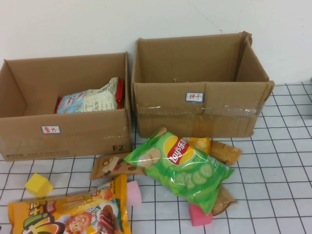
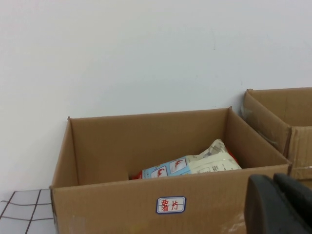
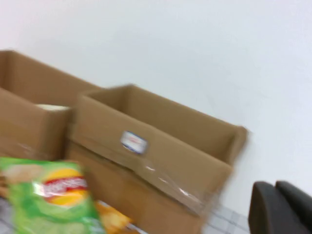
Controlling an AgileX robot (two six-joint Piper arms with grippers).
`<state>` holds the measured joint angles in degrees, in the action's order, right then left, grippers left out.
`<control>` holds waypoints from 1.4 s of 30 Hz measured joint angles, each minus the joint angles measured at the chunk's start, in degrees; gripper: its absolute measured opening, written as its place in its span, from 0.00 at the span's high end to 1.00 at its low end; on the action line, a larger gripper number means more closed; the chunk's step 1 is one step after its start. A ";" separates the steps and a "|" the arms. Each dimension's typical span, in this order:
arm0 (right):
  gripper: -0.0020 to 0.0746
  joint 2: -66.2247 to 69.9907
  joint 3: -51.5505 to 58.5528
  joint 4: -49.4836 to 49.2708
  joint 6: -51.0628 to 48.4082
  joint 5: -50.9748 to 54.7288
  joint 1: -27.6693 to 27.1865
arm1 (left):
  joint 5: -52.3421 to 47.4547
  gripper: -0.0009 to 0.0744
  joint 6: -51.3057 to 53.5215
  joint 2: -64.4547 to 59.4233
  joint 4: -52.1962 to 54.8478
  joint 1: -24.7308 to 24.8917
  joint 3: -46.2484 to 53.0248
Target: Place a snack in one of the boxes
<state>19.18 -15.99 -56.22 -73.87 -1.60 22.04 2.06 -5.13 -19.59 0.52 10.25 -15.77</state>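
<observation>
The shorter box [image 1: 63, 131] stands at the back left and holds a white-and-blue snack bag [image 1: 90, 101]. The taller taped box [image 1: 200, 114] stands to its right, its inside showing bare. A green Lay's chip bag [image 1: 180, 165] lies in front of the taller box. Neither gripper shows in the high view. In the left wrist view my left gripper [image 2: 274, 179] is shut and empty, in front of the shorter box [image 2: 122, 204]. In the right wrist view my right gripper [image 3: 275, 186] is shut and empty, off to the side of the taller box [image 3: 161, 161], with the green bag [image 3: 53, 195] in sight.
An orange snack bag [image 1: 68, 214] lies at the front left. A brown cookie pack [image 1: 114, 165] and orange packs [image 1: 224, 151] lie under and beside the green bag. A yellow block [image 1: 39, 185] and two pink blocks [image 1: 132, 193] [image 1: 200, 214] lie on the checked tabletop.
</observation>
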 joint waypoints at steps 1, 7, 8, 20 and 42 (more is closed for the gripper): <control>0.97 -0.58 2.91 1.42 2.23 -4.07 -0.12 | 0.00 0.99 0.00 0.00 0.00 0.00 0.00; 0.97 -6.31 13.76 34.54 48.00 -6.55 -7.34 | 0.00 0.99 0.00 0.00 0.00 0.00 0.00; 0.97 -7.74 14.95 40.90 55.99 -5.36 -8.98 | 0.00 0.99 0.00 0.00 0.00 0.00 0.00; 0.97 -19.68 17.55 60.55 78.57 16.32 -21.75 | 0.10 0.99 0.00 0.00 0.00 0.00 0.00; 0.97 -19.68 17.55 61.83 78.42 21.29 -21.75 | 0.21 0.99 0.00 0.00 0.00 0.00 0.00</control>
<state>-0.51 1.56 5.62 4.55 19.70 0.29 2.26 -5.13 -19.59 0.52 10.25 -15.77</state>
